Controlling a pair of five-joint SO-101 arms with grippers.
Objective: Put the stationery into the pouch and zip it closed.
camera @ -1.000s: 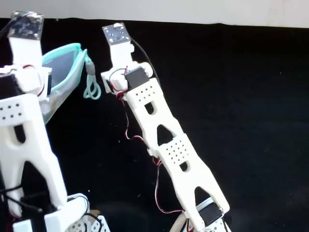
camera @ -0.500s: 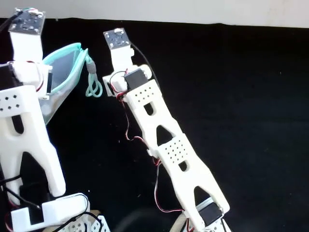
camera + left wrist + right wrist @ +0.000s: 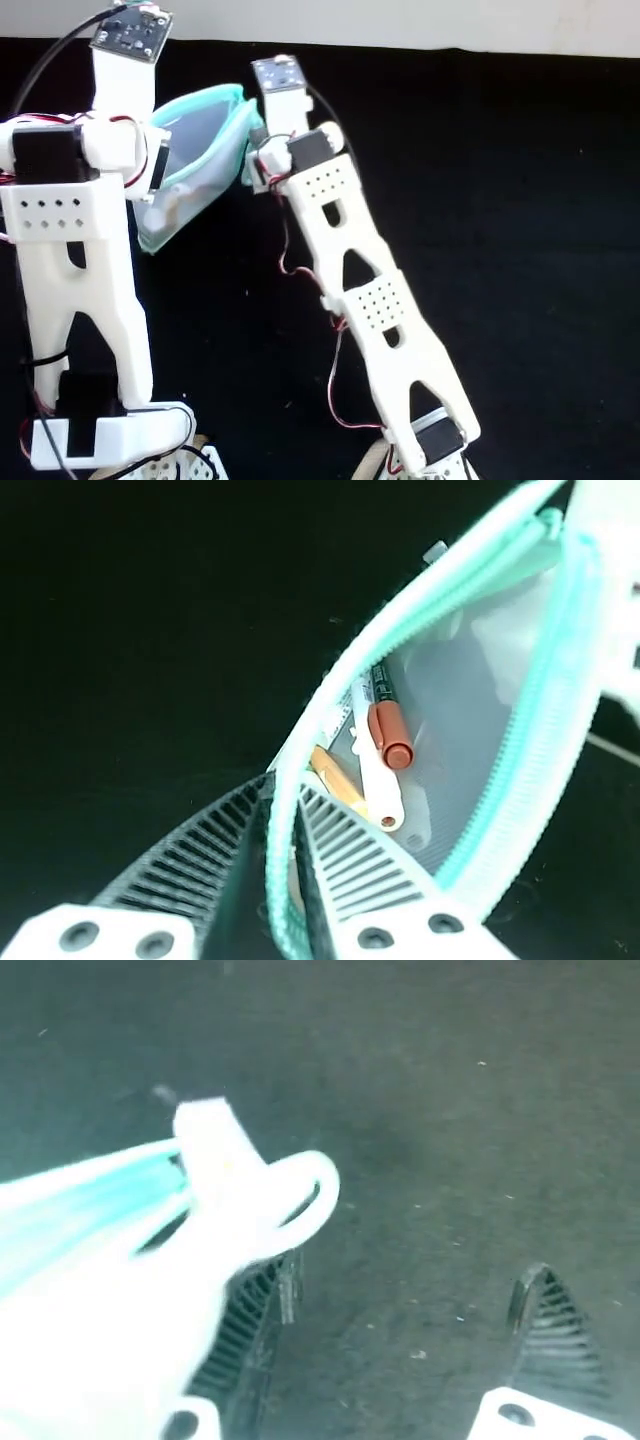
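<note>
Place: a robotics lab or workshop bench
Surface: matt black table cover [image 3: 520, 200]
Backdrop: plain pale wall strip [image 3: 450, 20]
Gear: two white perforated plastic robot arms [image 3: 365, 290]

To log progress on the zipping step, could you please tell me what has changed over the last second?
The left tool, clamped on the rim of the pouch, swung it over to the right arm. The right tool shifted slightly the same way and now sits open at the cord loop. The zip stayed open.
</note>
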